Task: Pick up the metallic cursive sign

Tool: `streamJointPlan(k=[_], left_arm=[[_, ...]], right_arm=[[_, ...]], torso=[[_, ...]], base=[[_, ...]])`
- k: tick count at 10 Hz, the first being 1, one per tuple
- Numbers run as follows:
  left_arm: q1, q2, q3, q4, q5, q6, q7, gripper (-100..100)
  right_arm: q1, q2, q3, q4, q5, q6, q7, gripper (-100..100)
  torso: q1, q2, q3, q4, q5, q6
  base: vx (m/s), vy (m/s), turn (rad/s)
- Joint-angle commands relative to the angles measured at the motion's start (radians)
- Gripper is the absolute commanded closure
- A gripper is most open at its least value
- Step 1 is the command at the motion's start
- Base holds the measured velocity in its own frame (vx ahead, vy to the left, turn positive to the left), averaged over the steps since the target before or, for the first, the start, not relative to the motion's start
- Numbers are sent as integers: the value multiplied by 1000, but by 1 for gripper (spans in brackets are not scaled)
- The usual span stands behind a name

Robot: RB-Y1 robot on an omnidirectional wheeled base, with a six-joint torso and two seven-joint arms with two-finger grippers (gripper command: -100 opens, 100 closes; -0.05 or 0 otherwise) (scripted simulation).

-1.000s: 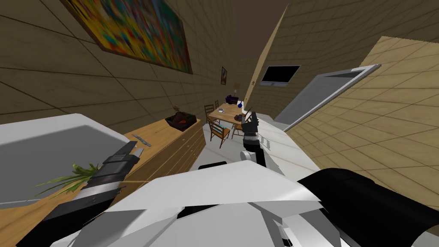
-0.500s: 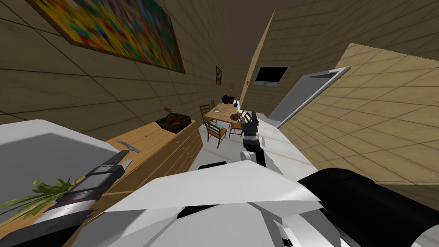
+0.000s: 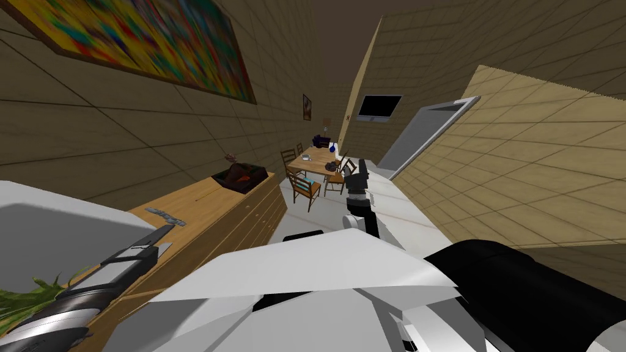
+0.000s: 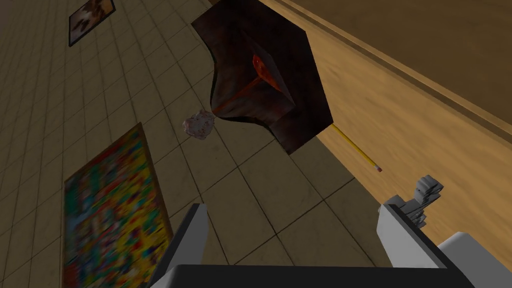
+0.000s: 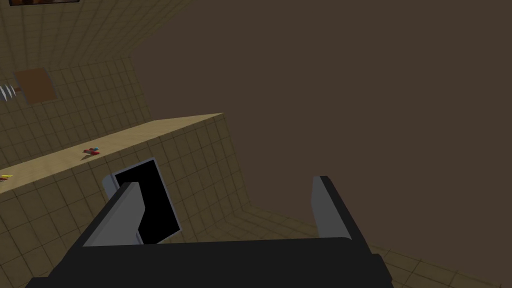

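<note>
The cursive sign (image 3: 165, 216) is a small grey strip of letters lying flat on the wooden sideboard (image 3: 214, 201). My left gripper (image 3: 164, 238) hovers just short of it, open and holding nothing. In the left wrist view the sign (image 4: 426, 194) peeks out from behind one finger, outside the open gripper (image 4: 292, 210) and apart from it. My right gripper (image 3: 360, 171) is held forward over the floor ahead of my chest, open and empty (image 5: 225, 190).
A dark box (image 3: 240, 177) stands farther along the sideboard, with a yellow pencil (image 4: 355, 148) lying between it and the sign. Green leaves (image 3: 18, 296) and a big white block (image 3: 49, 220) lie near my left arm. A table with chairs (image 3: 315, 164) is ahead.
The head view has swung, so the sideboard, sign and box sit further left in the picture. My left arm has dropped toward the lower left corner, still close to the sign.
</note>
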Motion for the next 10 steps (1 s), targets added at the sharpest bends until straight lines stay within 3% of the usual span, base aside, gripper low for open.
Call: streamJointPlan(k=[1,4,5,6,8,9,10], left_arm=[[50,50,34,15,43,33,8,-100],[111,106,57,25,77,65,11,-100],[147,149,79,35,112,98,14,-100],[159,150,79,35,112,98,14,-100],[228,217,119,55,180,167,20,-100],[251,236,119,55,183,167,20,-100],[290,277,138,64,218,201,23,-100]], right_arm=[[0,0,0,0,0,0,0,0],[0,0,0,0,0,0,0,0],[0,0,0,0,0,0,0,0],[0,0,0,0,0,0,0,0],[0,0,0,0,0,0,0,0],[0,0,0,0,0,0,0,0],[0,0,0,0,0,0,0,0]], torso=[[0,0,0,0,0,0],[1,-1,0,0,0,0],[1,-1,0,0,0,0],[2,-2,-1,0,0,0],[2,-2,-1,0,0,1],[4,-4,-2,-1,1,0],[3,-3,-2,-1,1,0]], base=[[31,-12,-118],[35,0,-94],[52,14,-115],[48,14,-69],[69,32,-147],[68,44,-59],[62,44,-82]])
